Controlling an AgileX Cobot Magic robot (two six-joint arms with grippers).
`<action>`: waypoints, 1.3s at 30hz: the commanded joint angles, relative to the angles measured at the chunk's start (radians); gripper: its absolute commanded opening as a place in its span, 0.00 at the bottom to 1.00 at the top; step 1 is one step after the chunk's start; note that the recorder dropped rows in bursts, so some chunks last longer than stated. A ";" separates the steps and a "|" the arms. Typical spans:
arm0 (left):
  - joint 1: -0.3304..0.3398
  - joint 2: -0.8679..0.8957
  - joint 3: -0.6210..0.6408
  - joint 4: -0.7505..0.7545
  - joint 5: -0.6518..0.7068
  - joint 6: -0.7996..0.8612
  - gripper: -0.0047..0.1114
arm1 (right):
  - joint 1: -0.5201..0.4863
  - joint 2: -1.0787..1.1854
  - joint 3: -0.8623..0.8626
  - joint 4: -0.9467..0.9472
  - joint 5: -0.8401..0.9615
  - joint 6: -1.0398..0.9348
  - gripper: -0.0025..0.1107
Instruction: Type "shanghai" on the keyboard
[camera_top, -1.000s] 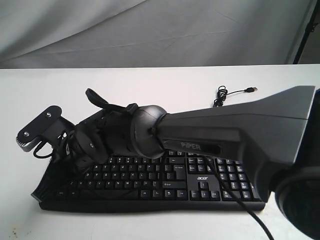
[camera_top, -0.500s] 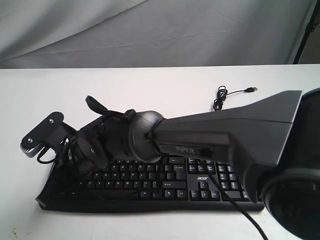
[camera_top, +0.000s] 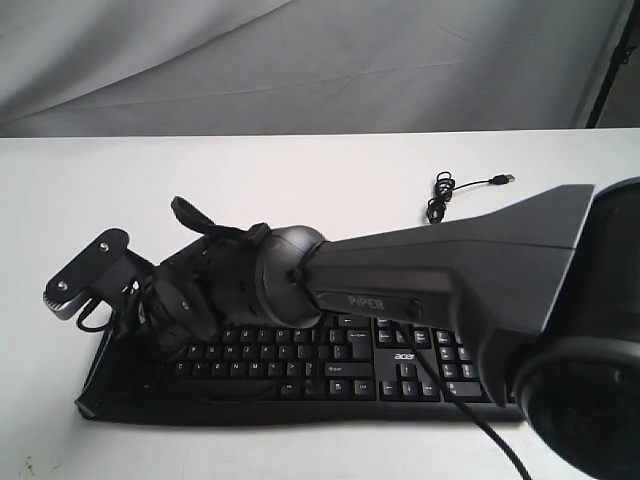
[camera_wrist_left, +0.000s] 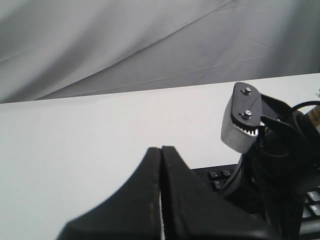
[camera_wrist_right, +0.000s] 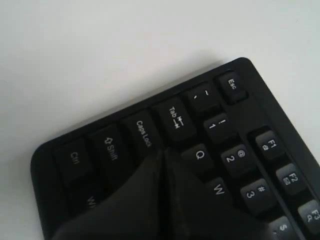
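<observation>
The black keyboard (camera_top: 330, 365) lies along the front of the white table. My right arm (camera_top: 420, 280) reaches across it to its left end. In the right wrist view the right gripper (camera_wrist_right: 162, 151) is shut with nothing between its fingers. Its tips are low over the keys (camera_wrist_right: 240, 150), just past Caps Lock and beside Q, and they cover the keys beneath. The left gripper (camera_wrist_left: 161, 148) is shut and empty. It hovers over bare table beside the keyboard's left end (camera_wrist_left: 220, 176), next to the right arm's wrist camera (camera_wrist_left: 242, 117).
The keyboard's thin USB cable (camera_top: 445, 190) lies coiled on the table behind the number pad, plug pointing right. The right arm's own black cable (camera_top: 450, 385) drapes over the number pad. A grey cloth backdrop (camera_top: 300, 60) hangs behind the table.
My right arm has sunk lower towards the keyboard's left end, and its wrist camera has dropped with it. The keyboard's left end has not moved.
</observation>
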 joint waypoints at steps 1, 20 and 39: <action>-0.004 -0.003 0.004 0.005 -0.006 -0.003 0.04 | 0.000 0.016 -0.004 -0.015 -0.005 -0.006 0.02; -0.004 -0.003 0.004 0.005 -0.006 -0.003 0.04 | -0.079 -0.218 0.160 -0.048 0.044 0.025 0.02; -0.004 -0.003 0.004 0.005 -0.006 -0.003 0.04 | -0.172 -0.310 0.426 -0.040 -0.087 0.048 0.02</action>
